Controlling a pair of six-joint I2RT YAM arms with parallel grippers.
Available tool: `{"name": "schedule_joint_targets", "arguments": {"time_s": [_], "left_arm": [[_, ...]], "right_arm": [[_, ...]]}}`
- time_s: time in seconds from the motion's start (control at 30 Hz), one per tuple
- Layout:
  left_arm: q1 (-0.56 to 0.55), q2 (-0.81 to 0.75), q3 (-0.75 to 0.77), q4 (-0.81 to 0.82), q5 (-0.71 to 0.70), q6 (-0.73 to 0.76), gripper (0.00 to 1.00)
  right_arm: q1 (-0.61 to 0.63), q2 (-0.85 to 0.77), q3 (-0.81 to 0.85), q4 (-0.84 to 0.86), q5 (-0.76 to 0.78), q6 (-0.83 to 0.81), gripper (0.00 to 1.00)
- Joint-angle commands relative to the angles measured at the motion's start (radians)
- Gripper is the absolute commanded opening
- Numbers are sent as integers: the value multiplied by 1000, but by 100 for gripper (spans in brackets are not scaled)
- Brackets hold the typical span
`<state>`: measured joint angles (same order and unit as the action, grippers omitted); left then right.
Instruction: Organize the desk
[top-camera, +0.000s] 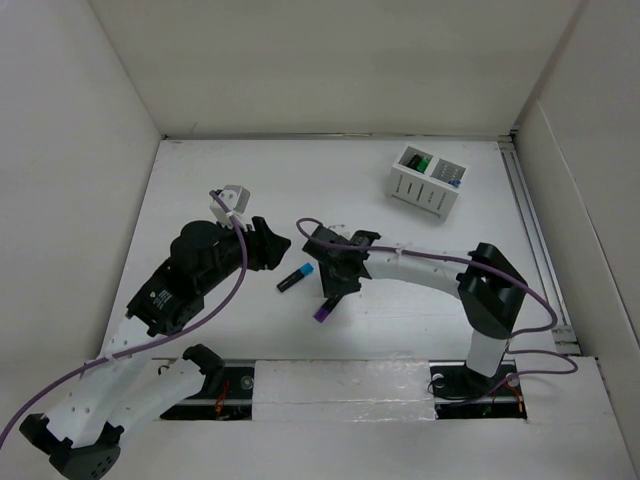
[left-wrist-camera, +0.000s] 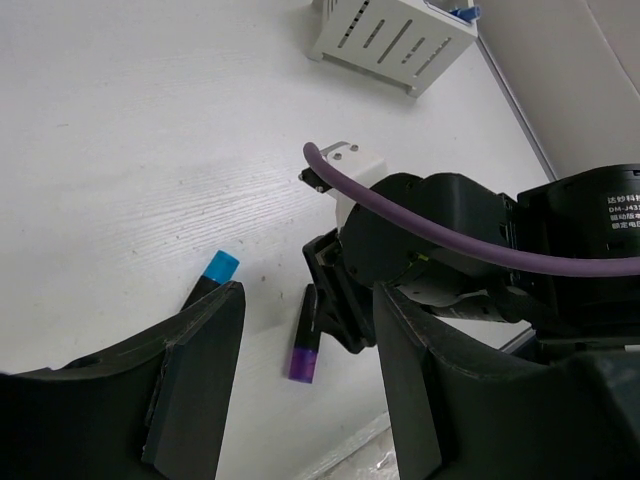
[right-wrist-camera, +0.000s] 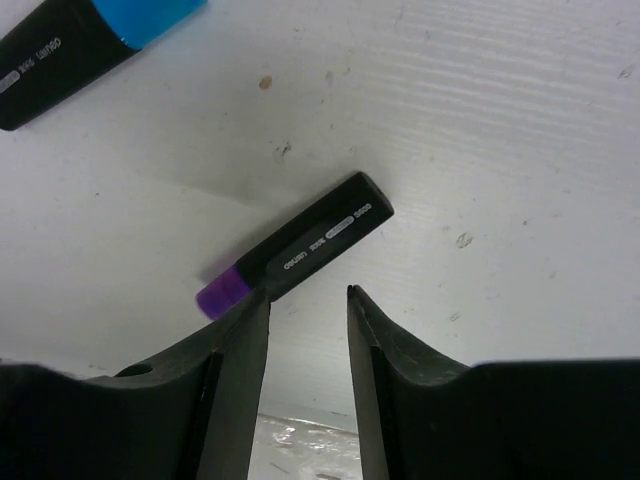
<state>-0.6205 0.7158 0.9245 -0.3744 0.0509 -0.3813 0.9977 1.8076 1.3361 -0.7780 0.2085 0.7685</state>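
Note:
On the white desk (top-camera: 200, 190) lie two black markers. The purple-capped marker (top-camera: 324, 309) (right-wrist-camera: 300, 252) lies just beyond the tips of my right gripper (top-camera: 331, 292) (right-wrist-camera: 307, 292). That gripper is open and tilted down at the desk, with nothing between its fingers. Its left fingertip (right-wrist-camera: 255, 305) is at the marker's side. The blue-capped marker (top-camera: 295, 279) (right-wrist-camera: 85, 40) lies a little to the left. My left gripper (top-camera: 278, 245) (left-wrist-camera: 305, 296) hovers open and empty above both markers, the purple-capped marker (left-wrist-camera: 304, 345) and the blue-capped marker (left-wrist-camera: 213, 274).
A small white slotted holder box (top-camera: 428, 181) (left-wrist-camera: 392, 35) stands at the back right with green and blue items inside. White walls enclose the desk on three sides. A rail runs along the right edge (top-camera: 528, 220).

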Motion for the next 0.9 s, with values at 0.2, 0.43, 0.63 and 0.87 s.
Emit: {"name": "schedule_joint_targets", "arguments": {"time_s": [0.2, 0.43, 0.63, 0.87], "left_arm": [[-15, -15, -3, 26, -2, 13, 50], [-35, -16, -9, 25, 0, 13, 50], [-35, -18, -10, 25, 6, 9, 50], [-35, -24, -6, 20, -9, 13, 50]], "right_arm": [[-5, -31, -107, 121, -188, 17, 55], [-42, 28, -94, 218, -190, 28, 70], [-60, 114, 11, 183, -140, -31, 63], [-60, 214, 127, 73, -26, -95, 55]]}}
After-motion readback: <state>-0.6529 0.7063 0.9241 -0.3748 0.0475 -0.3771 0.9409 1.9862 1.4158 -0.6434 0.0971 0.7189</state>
